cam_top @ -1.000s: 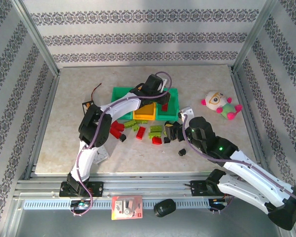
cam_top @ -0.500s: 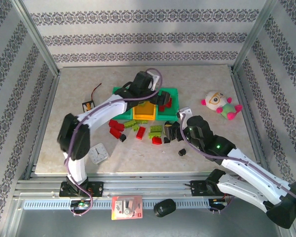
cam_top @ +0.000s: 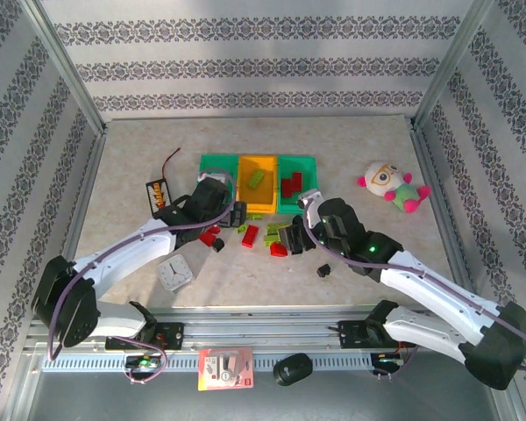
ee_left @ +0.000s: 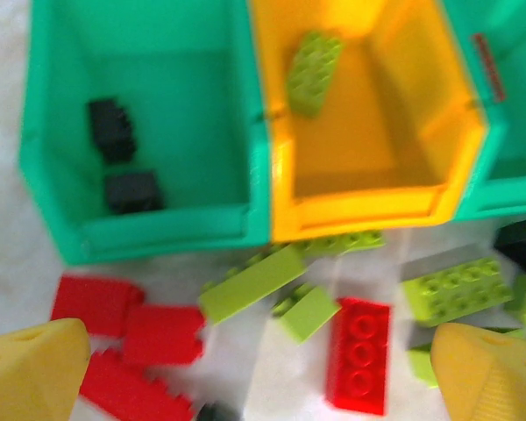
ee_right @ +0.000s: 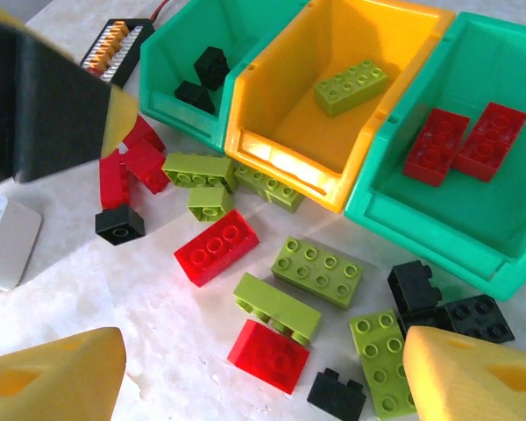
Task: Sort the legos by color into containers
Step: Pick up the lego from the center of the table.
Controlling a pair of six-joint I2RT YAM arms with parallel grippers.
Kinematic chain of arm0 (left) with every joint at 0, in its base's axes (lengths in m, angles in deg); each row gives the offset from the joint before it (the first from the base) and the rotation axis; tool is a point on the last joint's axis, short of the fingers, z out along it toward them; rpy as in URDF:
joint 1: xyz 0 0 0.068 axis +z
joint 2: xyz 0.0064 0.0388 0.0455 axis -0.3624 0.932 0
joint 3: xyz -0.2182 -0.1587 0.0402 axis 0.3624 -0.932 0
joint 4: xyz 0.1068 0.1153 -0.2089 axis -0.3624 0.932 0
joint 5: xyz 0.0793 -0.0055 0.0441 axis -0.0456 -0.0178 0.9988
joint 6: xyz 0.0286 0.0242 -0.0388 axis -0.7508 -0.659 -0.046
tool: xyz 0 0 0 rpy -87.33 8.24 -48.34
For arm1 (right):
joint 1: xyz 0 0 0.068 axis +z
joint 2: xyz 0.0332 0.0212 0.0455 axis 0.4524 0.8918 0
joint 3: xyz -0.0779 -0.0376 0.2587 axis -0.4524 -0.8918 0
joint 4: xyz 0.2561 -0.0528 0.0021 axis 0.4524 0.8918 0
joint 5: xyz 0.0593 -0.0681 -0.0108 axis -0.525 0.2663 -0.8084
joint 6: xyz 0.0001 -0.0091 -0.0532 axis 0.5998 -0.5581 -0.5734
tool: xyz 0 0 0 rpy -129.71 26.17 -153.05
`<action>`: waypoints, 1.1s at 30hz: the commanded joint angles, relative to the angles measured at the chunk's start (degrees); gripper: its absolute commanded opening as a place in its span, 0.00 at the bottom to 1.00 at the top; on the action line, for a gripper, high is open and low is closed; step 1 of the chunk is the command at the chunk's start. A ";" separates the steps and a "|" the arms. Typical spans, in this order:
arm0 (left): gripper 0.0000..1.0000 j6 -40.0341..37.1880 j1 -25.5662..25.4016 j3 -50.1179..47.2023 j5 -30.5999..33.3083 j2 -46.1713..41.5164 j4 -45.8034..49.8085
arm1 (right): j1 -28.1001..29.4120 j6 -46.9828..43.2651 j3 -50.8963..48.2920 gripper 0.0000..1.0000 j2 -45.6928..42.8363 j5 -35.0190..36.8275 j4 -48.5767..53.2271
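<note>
Above desk (cam_top: 333, 140) legos (ee_right: 316, 272): I see left pincer (ee_left: 261, 373) spread, empty.
Right pincer (ee_right: 263, 377): spread, empty.
Orange-yellow bin (ee_right: 289, 96): one lime brick (ee_right: 351, 86).
Rightmost teal bin (ee_right: 377, 206): two red bricks (ee_right: 434, 145).

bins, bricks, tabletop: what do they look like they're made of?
The yellow bin and teal bins: likely moulded plastic, glossy; light glows through the yellow front wall. The bricks, e.g. red brick: hard plastic, smooth sheen on studs. The tabletop: pale marbled pattern, semi-matte; stone or printed laminate, cannot tell.
</note>
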 commanded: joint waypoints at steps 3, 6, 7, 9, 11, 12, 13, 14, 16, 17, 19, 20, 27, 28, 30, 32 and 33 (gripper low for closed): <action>0.95 2.26 -0.42 -3.30 -1.44 0.09 -0.30 | 1.34 -1.78 2.64 0.83 2.50 -2.20 -2.74; 0.88 -0.51 -1.02 -2.04 -4.27 3.22 -1.17 | 1.82 -2.06 2.96 0.83 3.36 -2.03 -2.72; 0.87 -1.22 -1.27 -1.21 -4.79 4.69 -0.93 | 2.01 -1.95 3.00 0.83 3.32 -1.95 -2.76; 0.83 -1.61 -1.80 0.35 -5.55 7.47 -0.61 | 2.06 -1.87 2.78 0.83 3.08 -1.61 -2.84; 0.80 -1.70 -2.58 1.73 -7.28 10.29 -0.69 | 2.08 -1.72 2.41 0.83 2.55 -1.31 -2.69; 0.80 -1.64 -2.98 2.26 -8.18 11.53 -0.70 | 2.05 -1.61 2.26 0.83 2.20 -1.17 -2.55; 0.79 -1.49 -3.50 2.79 -9.05 12.91 -0.74 | 2.10 -1.47 2.00 0.83 1.80 -0.92 -2.39; 0.79 -1.37 -3.98 3.28 -10.08 14.22 -0.86 | 2.10 -1.34 1.79 0.83 1.36 -0.68 -2.28; 0.79 -1.22 -4.93 4.11 -11.38 16.65 -0.68 | 2.10 -1.12 1.26 0.83 0.62 -0.21 -1.99; 0.78 -0.79 -5.40 4.41 -11.62 17.71 -0.39 | 2.10 -1.15 1.09 0.83 0.22 0.02 -1.92; 0.76 -0.21 -6.02 4.82 -12.15 19.47 -0.43 | 2.07 -1.16 0.76 0.83 -0.21 0.21 -1.67; 0.74 0.06 -6.24 4.93 -12.36 20.27 -0.54 | 2.04 -1.16 0.63 0.83 -0.40 0.20 -1.62; 0.64 0.45 -6.49 6.98 -13.18 24.34 -0.32 | 2.06 -1.10 0.37 0.83 -0.39 0.17 -1.85; 0.61 0.33 -6.49 7.22 -13.28 24.80 -0.39 | 2.04 -1.10 0.29 0.83 -0.40 0.26 -1.89; 0.59 0.33 -6.50 7.55 -13.24 25.53 -0.36 | 2.05 -1.10 0.19 0.83 -0.64 0.42 -1.87; 0.52 0.36 -6.50 8.11 -13.18 26.16 -0.13 | 2.07 -0.97 0.03 0.83 -0.94 0.43 -1.78; 0.50 0.44 -6.49 8.33 -13.10 26.18 0.05 | 2.09 -1.05 0.01 0.83 -1.13 0.43 -1.74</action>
